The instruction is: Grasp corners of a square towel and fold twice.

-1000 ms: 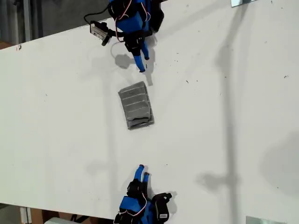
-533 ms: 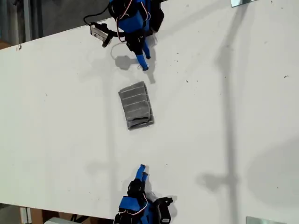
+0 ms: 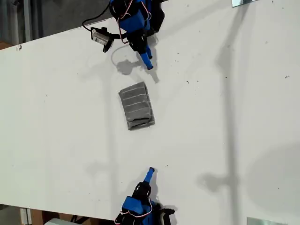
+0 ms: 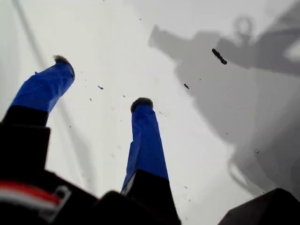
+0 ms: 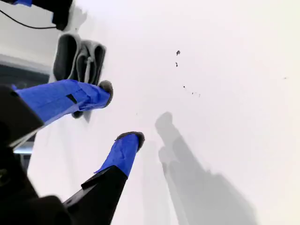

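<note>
The towel (image 3: 136, 106) lies folded into a small grey striped rectangle in the middle of the white table (image 3: 225, 117); its corners are tucked into the folds and cannot be told apart. My first gripper (image 3: 146, 61) hovers beyond the towel's far end at the exterior view's top. It is open and empty in the first wrist view (image 4: 102, 83), with only bare table under it. My second gripper (image 3: 150, 172) sits at the exterior view's bottom, apart from the towel. It is also open and empty (image 5: 119, 112). The second wrist view shows the towel (image 5: 79, 58) beyond one fingertip.
Metal plates sit at the exterior view's top right (image 3: 243, 2) and bottom right (image 3: 265, 221). The table's far edge runs diagonally across the exterior view's top left. Arm shadows and small dark specks (image 4: 219, 56) mark the surface.
Both grippers have drawn a little away from the towel and swung toward the exterior view's right. The towel has not moved.
</note>
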Robot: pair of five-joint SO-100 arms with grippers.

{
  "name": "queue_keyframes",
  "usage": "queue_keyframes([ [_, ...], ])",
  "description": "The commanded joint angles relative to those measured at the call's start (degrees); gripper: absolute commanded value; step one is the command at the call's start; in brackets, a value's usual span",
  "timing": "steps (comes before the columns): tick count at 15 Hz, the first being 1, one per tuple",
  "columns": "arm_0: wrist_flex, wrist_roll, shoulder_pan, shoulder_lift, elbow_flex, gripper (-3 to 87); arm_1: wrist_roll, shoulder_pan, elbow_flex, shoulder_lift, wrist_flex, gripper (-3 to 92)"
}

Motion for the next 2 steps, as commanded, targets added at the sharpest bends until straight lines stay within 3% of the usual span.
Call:
queue_keyframes([
  [1, -0.8, 0.4, 0.4, 0.4, 0.3, 17.3, -0.8, -0.2, -2.3, 0.1, 0.5, 29.0],
  [2, -0.8, 0.4, 0.4, 0.4, 0.3, 17.3, -0.8, -0.2, -2.3, 0.1, 0.5, 29.0],
])
